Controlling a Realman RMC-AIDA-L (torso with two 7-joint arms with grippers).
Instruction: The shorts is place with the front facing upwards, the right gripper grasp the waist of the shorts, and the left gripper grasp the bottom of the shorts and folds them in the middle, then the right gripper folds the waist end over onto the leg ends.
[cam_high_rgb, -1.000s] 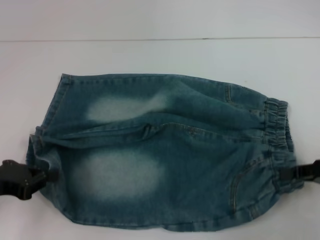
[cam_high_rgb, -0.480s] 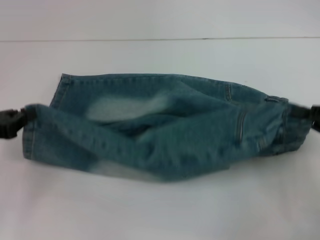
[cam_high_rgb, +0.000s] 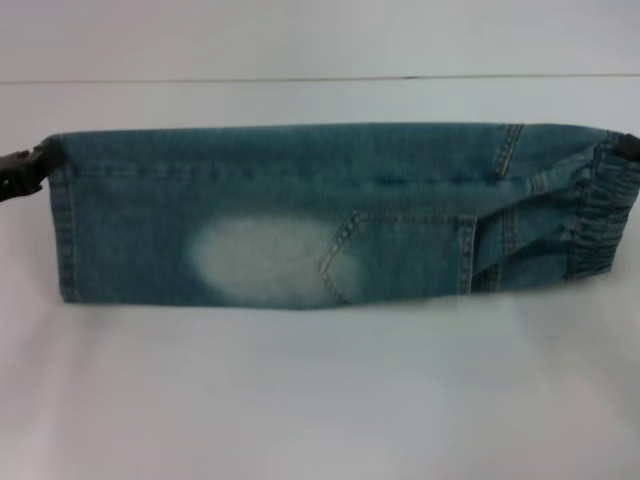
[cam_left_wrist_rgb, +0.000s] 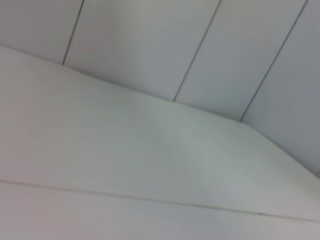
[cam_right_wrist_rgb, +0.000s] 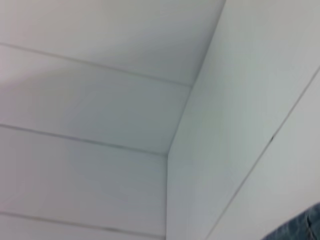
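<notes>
- While the denim shorts (cam_high_rgb: 300, 215) hang as a long folded band across the middle of the head view, the left gripper (cam_high_rgb: 22, 168) shows at the left edge, its dark body touching the upper left corner of the cloth, where the bottom of the shorts (cam_high_rgb: 66, 230) runs down as a straight stitched hem.
- At the upper right edge of the same view, only a dark sliver of the right gripper (cam_high_rgb: 630, 147) appears, against the top of the waist of the shorts (cam_high_rgb: 606, 225), whose puckered elastic band fills the right end of the cloth.
- Each gripper's jaws seem clenched on its corner of the fabric, the top edge stretched straight between them, though the jaws themselves are mostly out of sight.
- A pale worn patch (cam_high_rgb: 265, 262) and a pocket seam (cam_high_rgb: 340, 255) face the camera near the centre; the white table (cam_high_rgb: 320, 400) spreads below.
- From the left wrist view, only the white table surface (cam_left_wrist_rgb: 150, 165) and a panelled wall (cam_left_wrist_rgb: 200, 45) are seen.
- From the right wrist view, white panels (cam_right_wrist_rgb: 100, 100) fill the frame, with a scrap of denim (cam_right_wrist_rgb: 300, 227) in the lower right corner.
</notes>
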